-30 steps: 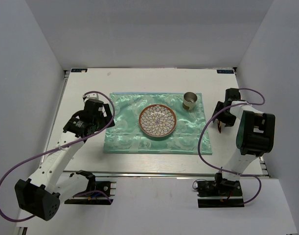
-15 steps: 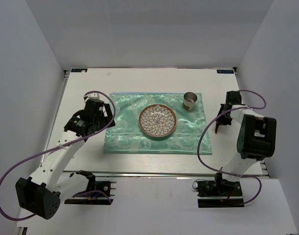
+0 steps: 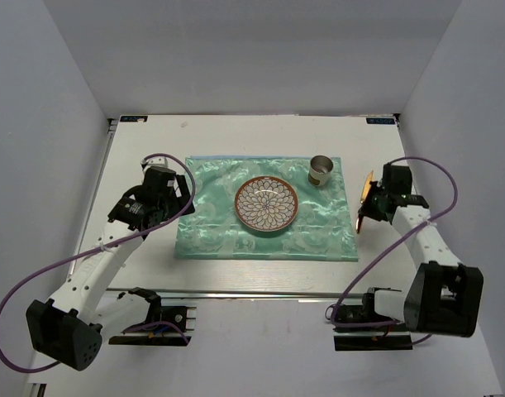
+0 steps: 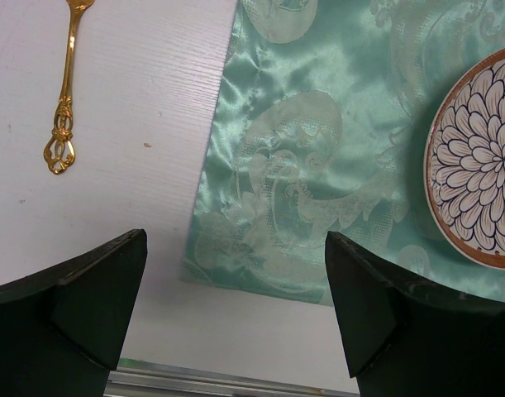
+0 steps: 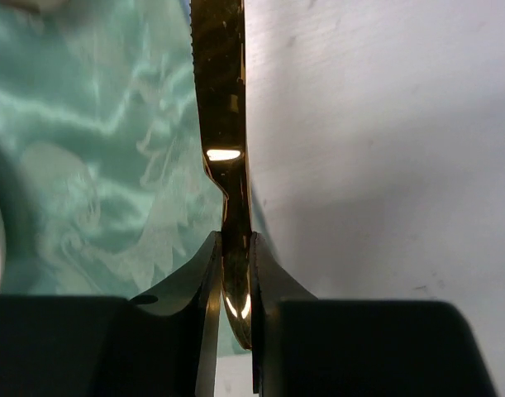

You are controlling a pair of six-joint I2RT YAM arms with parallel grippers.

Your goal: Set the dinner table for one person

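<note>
A gold knife (image 5: pixel 221 99) is pinched by its handle between the fingers of my right gripper (image 5: pixel 234 248), blade pointing away, over the right edge of the green cloth (image 5: pixel 87 165). From above, the knife (image 3: pixel 361 217) hangs beside my right gripper (image 3: pixel 374 203) on the white dinner table (image 3: pixel 235 132). My left gripper (image 4: pixel 235 248) is open and holds nothing, above the cloth's near-left corner (image 4: pixel 260 265). A gold fork (image 4: pixel 64 99) lies on the table to its left. A patterned plate (image 3: pixel 267 203) sits mid-cloth.
A small metal cup (image 3: pixel 321 171) stands on the far-right corner of the cloth (image 3: pixel 211 223). The plate's rim (image 4: pixel 450 207) shows at the right of the left wrist view. A metal rail (image 4: pixel 194 382) runs along the table's front edge. White walls enclose three sides.
My right gripper has shut on the gold knife and the right arm has lifted it at the cloth's right edge. The left arm has stayed still.
</note>
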